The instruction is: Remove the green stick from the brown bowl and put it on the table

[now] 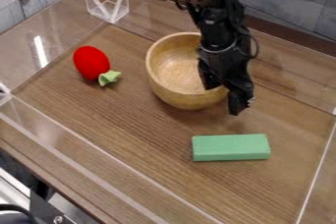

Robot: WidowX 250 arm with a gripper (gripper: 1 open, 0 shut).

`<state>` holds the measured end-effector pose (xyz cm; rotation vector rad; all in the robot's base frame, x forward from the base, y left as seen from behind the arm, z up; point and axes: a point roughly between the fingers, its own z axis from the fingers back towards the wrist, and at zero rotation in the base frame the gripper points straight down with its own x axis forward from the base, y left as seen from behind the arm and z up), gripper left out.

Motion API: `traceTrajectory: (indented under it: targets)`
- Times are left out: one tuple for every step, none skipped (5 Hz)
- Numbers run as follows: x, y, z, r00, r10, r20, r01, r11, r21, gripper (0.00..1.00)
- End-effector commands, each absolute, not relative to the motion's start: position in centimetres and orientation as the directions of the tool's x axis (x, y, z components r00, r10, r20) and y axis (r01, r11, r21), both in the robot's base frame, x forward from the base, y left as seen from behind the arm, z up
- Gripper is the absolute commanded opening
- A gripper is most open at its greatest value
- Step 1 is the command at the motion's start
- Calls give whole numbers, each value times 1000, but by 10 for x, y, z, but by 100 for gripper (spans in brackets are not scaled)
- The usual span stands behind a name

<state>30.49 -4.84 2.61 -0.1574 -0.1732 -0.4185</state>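
The green stick [231, 147] lies flat on the table [118, 140], in front of the brown bowl [184, 71] and to its right, clear of everything. The bowl stands upright at the centre and I see nothing inside it. My gripper [237, 100] hangs off the black arm at the bowl's right rim, behind the stick and apart from it. The bowl's right rim shows between its dark fingers. From this angle the jaws blend together, so open or shut is not readable.
A red fruit toy [90, 62] with a small green leaf lies left of the bowl. Low clear acrylic walls [320, 174] edge the tabletop. A clear stand [108, 5] sits at the back left.
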Motion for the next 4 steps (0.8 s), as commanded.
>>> traceTrajectory:
  targets:
    - [305, -64, 24, 905, -369, 209, 399, 908, -126, 100]
    - [307, -68, 18, 920, -335, 202, 365, 921, -135, 100]
    - [310, -69, 16, 937, -290, 193, 319, 938, -139, 100]
    - [317, -67, 13, 940, -287, 185, 314, 939, -142, 100]
